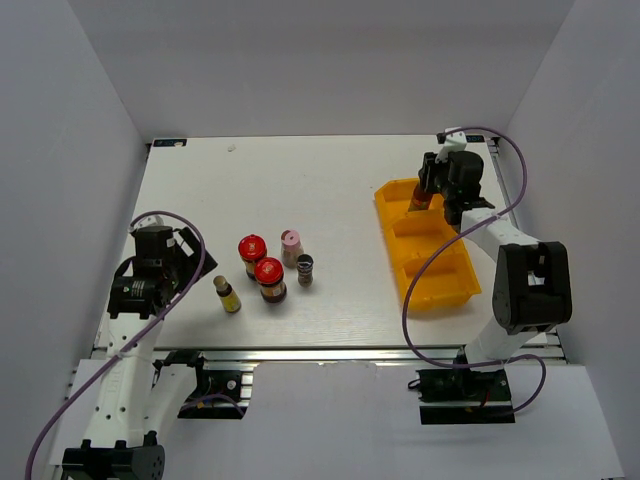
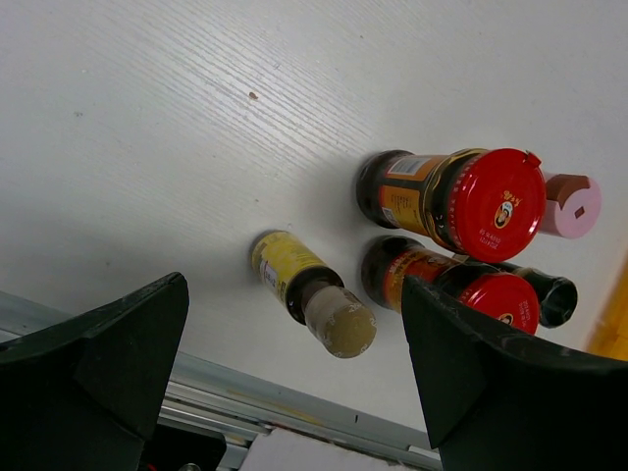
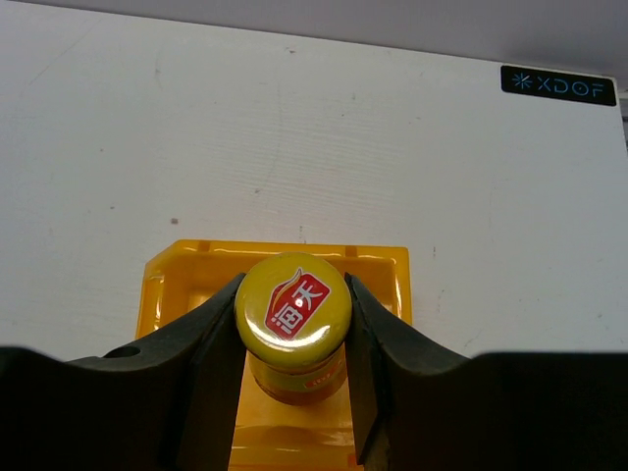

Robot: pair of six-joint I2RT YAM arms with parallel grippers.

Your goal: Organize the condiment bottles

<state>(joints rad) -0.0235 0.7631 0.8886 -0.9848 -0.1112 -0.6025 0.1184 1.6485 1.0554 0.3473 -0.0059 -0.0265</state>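
While the right gripper [image 3: 292, 319] pinches the yellow-capped sauce bottle [image 3: 292, 306], the left gripper [image 2: 294, 358] gapes empty.
The right fingers [image 3: 218, 339] press both sides of the cap, holding the bottle upright over the far compartment of the yellow tray [image 1: 441, 287]. Over on the left, wide-spread jaws hang above the slim yellow-labelled bottle [image 1: 227, 294], which stands near two red-lidded jars [image 1: 269, 273], the pink-capped bottle [image 1: 291, 243] and the grey-topped shaker [image 1: 305, 268] on the table [image 1: 330, 190].

Legible markings — "XDOF" beside a small star sign, pale on a black rectangular sticker [image 3: 557, 85] on the white table [image 3: 196, 128]; white characters "海天" on the red emblem topping the slim yellow-capped sauce bottle [image 3: 294, 306]; print on the squat red-lidded dark jar [image 2: 422, 191] too small to read.
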